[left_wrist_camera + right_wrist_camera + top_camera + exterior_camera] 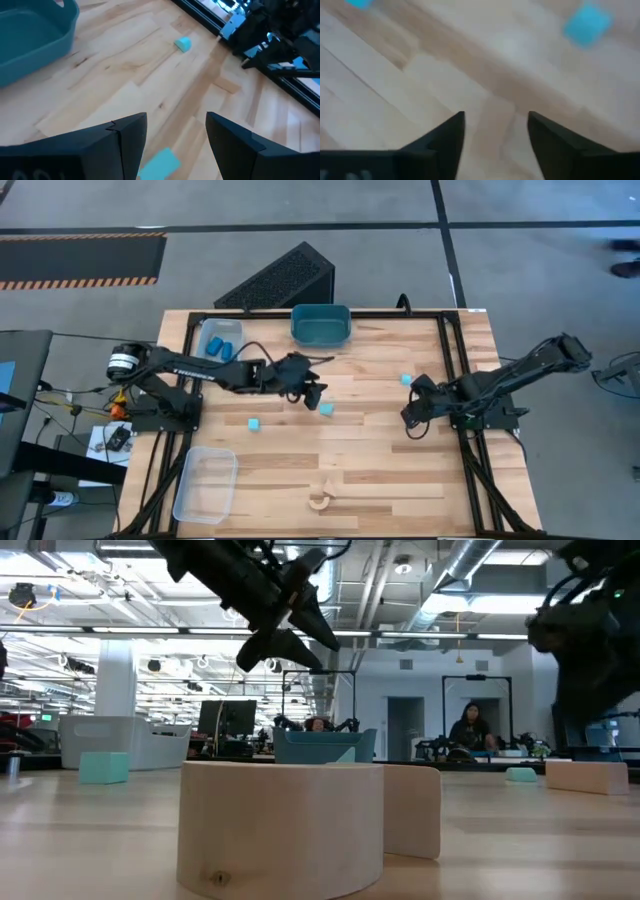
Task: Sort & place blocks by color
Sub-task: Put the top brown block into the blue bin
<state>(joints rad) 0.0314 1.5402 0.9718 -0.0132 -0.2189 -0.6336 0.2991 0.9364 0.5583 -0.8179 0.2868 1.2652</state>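
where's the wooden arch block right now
In the high view the wooden arch block lies near the table's front edge, about mid-width, right of the empty clear tray, far from both grippers.

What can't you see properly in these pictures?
- Blue blocks in the far clear tray: too small in the high view to show fine detail.
- Arch block: in the low view it fills the front and hides the table behind it.
- Right claw: its wrist view is blurred, so the cyan block has no clear shape.
- Cyan block under the left claw: cut off by the wrist picture's edge.
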